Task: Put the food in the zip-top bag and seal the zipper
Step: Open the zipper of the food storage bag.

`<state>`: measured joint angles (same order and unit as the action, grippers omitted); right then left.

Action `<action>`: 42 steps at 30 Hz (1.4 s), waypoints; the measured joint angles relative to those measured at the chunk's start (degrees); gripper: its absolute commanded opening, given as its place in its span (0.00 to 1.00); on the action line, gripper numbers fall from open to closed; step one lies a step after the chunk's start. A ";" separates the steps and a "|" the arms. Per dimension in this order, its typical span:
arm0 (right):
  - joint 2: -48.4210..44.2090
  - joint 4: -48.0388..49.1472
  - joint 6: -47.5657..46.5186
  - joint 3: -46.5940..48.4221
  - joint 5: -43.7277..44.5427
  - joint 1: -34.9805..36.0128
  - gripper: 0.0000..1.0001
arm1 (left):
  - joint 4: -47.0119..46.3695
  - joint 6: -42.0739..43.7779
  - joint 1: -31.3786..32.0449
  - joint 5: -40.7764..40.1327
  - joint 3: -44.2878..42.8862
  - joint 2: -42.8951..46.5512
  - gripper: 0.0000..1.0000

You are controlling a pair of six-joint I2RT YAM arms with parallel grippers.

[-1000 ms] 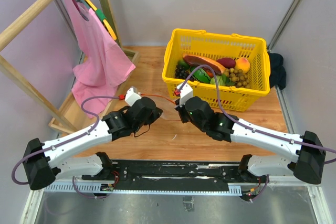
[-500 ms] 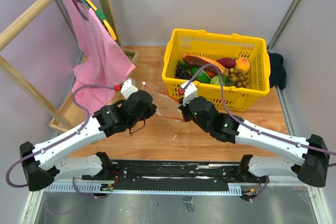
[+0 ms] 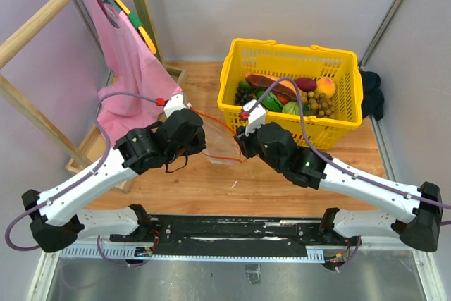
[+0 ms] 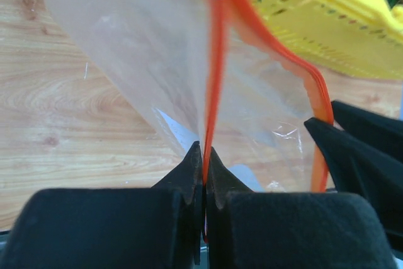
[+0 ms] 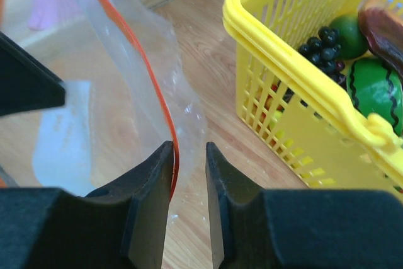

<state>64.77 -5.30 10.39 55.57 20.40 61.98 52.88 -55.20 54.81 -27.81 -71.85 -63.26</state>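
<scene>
The clear zip-top bag [image 3: 220, 151] hangs between my two grippers over the wooden table, its mouth pulled open. My left gripper [image 3: 202, 144] is shut on the red zipper strip [image 4: 214, 80] on one side of the mouth. My right gripper [image 3: 242, 147] stands with its jaws a little apart; the other side of the strip [image 5: 165, 118] lies between them, against the left finger. The food lies in the yellow basket [image 3: 282, 123]: an orange peach [image 3: 325, 87], a cluster of tan balls [image 3: 320, 105], a purplish piece [image 3: 304, 84] and a red piece [image 3: 282, 98].
The basket also holds a long brown bread roll [image 3: 270, 82], dark grapes [image 5: 324, 45] and green vegetables [image 5: 378, 92]. A pink cloth [image 3: 127, 68] hangs on a wooden rack at the left. A dark object [image 3: 371, 93] lies by the right wall.
My left gripper has moved up and slightly to the left with the zipper strip, drawing the bag's mouth wider. My right gripper has shifted slightly towards the basket.
</scene>
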 measured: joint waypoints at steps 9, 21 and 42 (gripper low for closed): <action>5.92 0.09 -0.20 5.88 -3.78 -0.02 0.26 | 2.34 4.74 0.00 4.39 -2.12 -3.96 0.01; 7.08 -4.20 1.77 6.91 4.17 -2.27 0.01 | 7.56 5.92 0.02 4.70 -2.45 -1.40 0.00; 8.83 -9.55 9.51 5.90 0.57 -3.89 0.01 | 2.97 6.58 0.04 2.12 0.52 -1.99 0.22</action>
<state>73.60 -14.85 19.90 61.47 20.97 58.08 55.86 -48.62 54.85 -25.69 -71.33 -65.25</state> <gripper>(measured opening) 0.017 0.239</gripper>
